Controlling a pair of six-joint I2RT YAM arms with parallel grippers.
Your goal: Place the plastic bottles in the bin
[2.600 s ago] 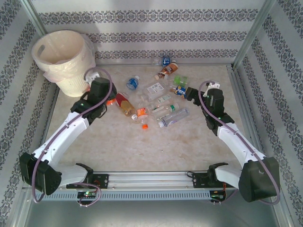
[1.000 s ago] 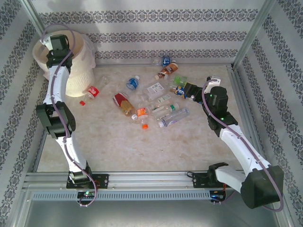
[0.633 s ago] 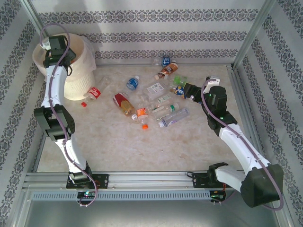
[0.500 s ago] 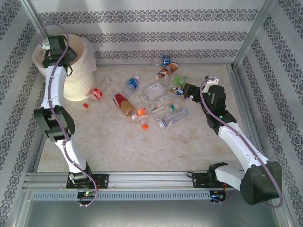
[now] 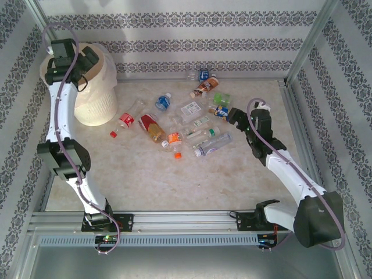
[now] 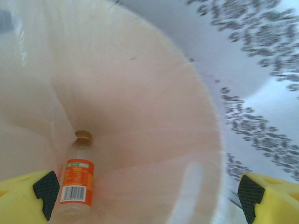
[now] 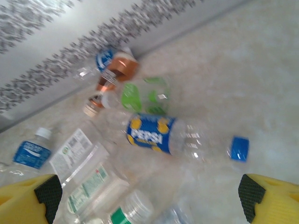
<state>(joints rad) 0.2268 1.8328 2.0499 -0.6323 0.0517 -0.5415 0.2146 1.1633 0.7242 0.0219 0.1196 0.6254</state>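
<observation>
Our left gripper (image 6: 147, 189) has swung up over the round cream-white plastic bin (image 5: 97, 102) at the worktop's (image 5: 174, 186) far-left corner, jaws spread; one orange-labelled clear bottle (image 6: 76, 187) lies inside. We count many bottles (image 5: 212, 143) left mid-worktop, under the right gripper (image 7: 149, 193), its jaws spread too.

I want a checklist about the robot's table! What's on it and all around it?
Surface: pale marbled table.
Job's things: bottles scattered mid-table; one orange bottle inside the bin.
On the bottles: orange cap, red cap, blue cap.
Grippers: left gripper open above the bin, fingers wide; right gripper open over the bottles.
Cables: purple cable along each arm.
Surroundings: patterned walls, metal frame.
</observation>
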